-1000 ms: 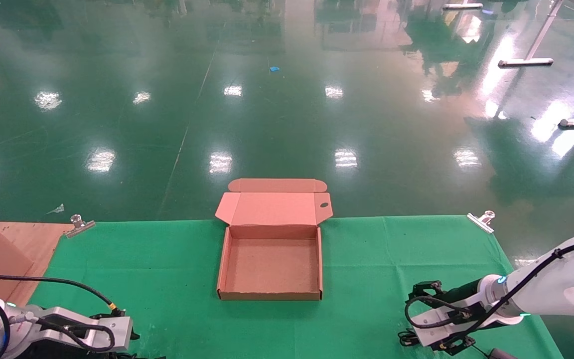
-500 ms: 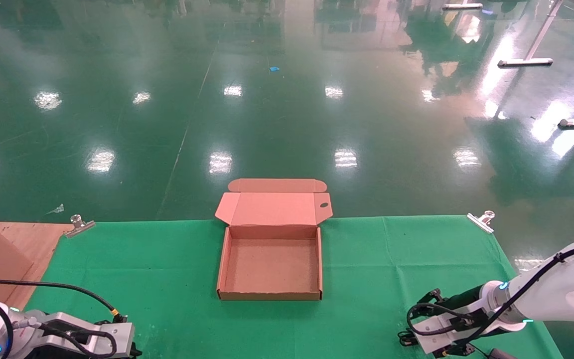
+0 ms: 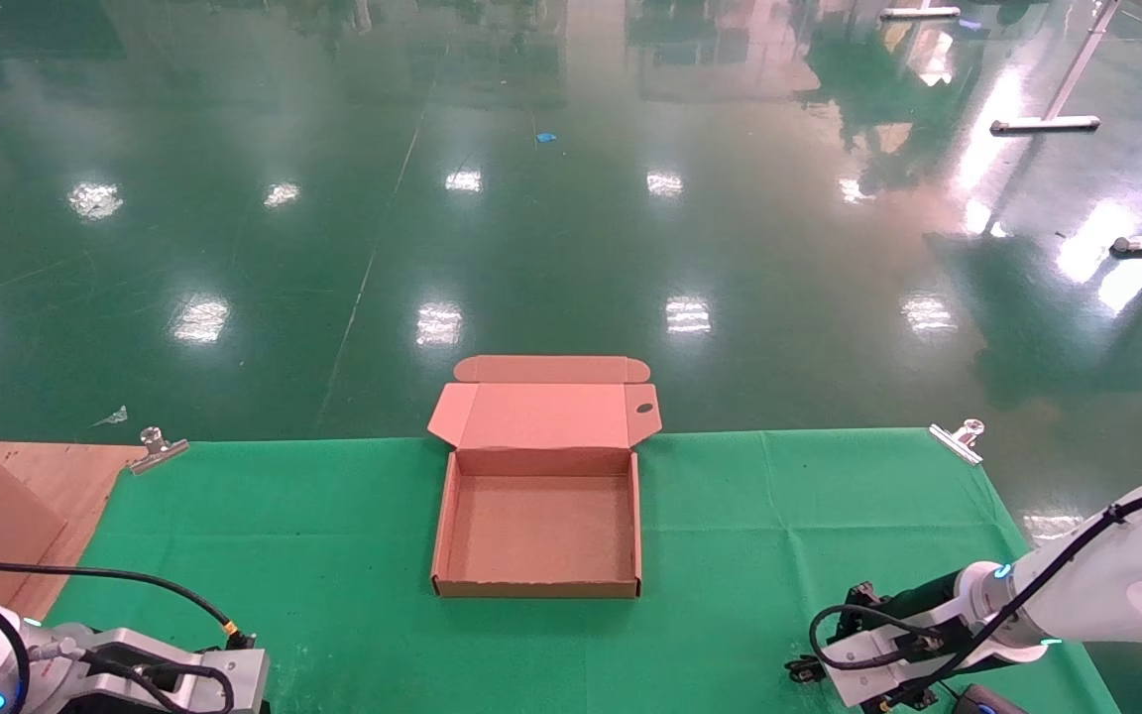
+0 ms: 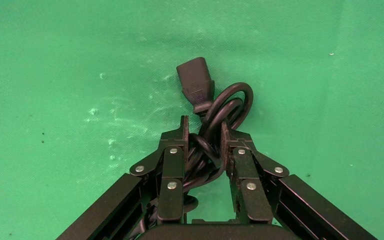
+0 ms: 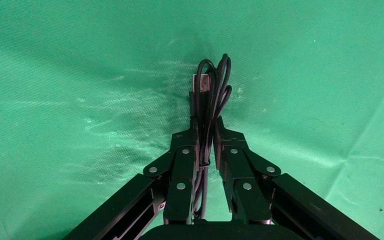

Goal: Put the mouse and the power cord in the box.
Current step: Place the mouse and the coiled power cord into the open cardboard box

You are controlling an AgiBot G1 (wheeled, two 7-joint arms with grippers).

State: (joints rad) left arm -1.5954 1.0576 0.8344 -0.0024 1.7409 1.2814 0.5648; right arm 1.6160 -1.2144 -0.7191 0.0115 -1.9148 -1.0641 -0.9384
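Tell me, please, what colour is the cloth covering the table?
The cloth is green, seen best in the head view.

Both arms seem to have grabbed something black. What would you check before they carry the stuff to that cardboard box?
1. Left tool shut on the power cord: ok.
2. Right tool shut on the mouse's thin cable: ok.
3. Mouse body lifted with its cable: cannot tell; it sits at the picture's edge.
4. Box lid open, inside free: ok.
5. Green cloth between tools and box free of obstacles: ok.
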